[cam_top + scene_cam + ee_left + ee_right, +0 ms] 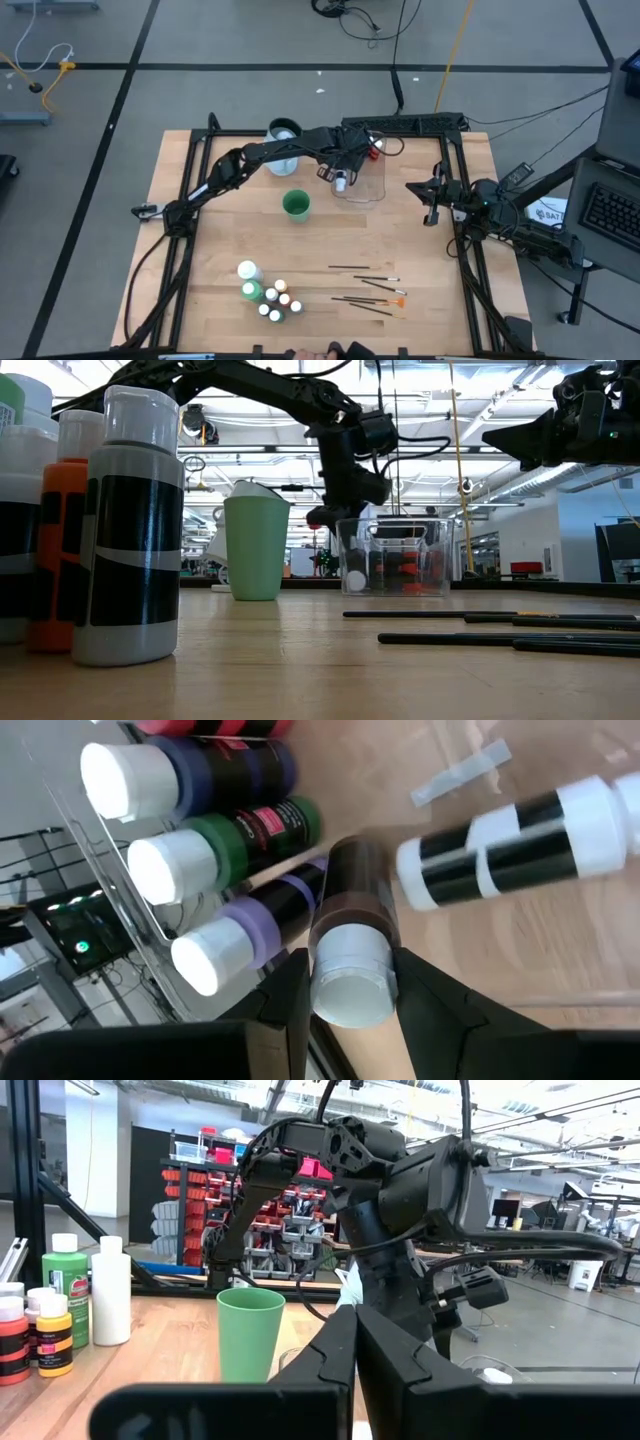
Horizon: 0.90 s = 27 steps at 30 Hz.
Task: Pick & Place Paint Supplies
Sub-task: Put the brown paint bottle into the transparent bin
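We find the left gripper (341,181) reaching across the far side of the table and hanging over the clear plastic tub (372,190), its fingers partly closed on a small brown paint bottle (350,945) with a pale cap, held cap-end toward the wrist. Inside the tub lie bottles already placed: a dark blue one (190,772), a green one (225,845), a white-capped lilac one (250,920), and a black-and-white one (510,845) lying apart from that row. The right gripper (432,203) waits by the table's right edge, fingers fully shut and holding nothing. Most of the supplies are not yet moved: a cluster of small bottles (275,300) with two larger bottles (248,272) near the front of the table, and the thin brushes (365,285) spread just to their right. A green cup (296,205) stands beside the tub, and a pale-blue jug (284,140) sits under the left arm's reach. In our judgement the step in hand is the release of the brown bottle into the tub. The risks are plain – the bottle hangs close above the lilac one, so a drop may strike it and roll or bounce the row about; a release too near the tub's wall could tip the bottle over the rim; and the arm, on pulling back, passes close to the cup and the jug – either could be knocked over.
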Available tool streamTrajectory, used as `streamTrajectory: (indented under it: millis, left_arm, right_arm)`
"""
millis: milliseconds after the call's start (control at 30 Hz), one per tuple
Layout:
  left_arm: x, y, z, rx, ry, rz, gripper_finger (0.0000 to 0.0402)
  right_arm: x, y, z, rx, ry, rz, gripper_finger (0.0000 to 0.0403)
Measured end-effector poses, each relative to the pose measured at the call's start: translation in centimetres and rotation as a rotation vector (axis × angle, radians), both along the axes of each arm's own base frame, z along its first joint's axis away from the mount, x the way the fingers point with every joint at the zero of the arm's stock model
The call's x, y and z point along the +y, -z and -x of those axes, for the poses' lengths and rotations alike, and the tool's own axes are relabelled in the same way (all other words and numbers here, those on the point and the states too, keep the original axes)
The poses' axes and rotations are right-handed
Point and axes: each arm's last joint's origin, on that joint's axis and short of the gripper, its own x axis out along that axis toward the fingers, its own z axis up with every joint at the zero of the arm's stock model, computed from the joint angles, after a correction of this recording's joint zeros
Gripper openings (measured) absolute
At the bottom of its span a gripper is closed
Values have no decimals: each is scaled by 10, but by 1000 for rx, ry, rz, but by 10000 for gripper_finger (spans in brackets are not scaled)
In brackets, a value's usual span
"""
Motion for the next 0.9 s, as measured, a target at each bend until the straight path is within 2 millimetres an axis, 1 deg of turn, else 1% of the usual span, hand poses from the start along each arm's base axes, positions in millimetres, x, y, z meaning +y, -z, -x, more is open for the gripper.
streamTrajectory:
  millis: [300,400,667,767,900]
  left_arm:
    - [-2,-1,-3,-23,1,-15,119]
    - [-2,-1,-3,-23,-4,-17,133]
    - [1,-2,-3,-25,-43,-83,194]
    - [2,-4,-6,-46,-52,-125,202]
    - [1,-6,-9,-65,-40,-141,199]
  right_arm:
    - [0,1,0,7,0,-3,4]
    - [0,1,0,11,0,-5,4]
    - [0,2,0,17,0,-7,4]
    - [0,2,0,19,0,-8,4]
    - [0,2,0,21,0,-9,4]
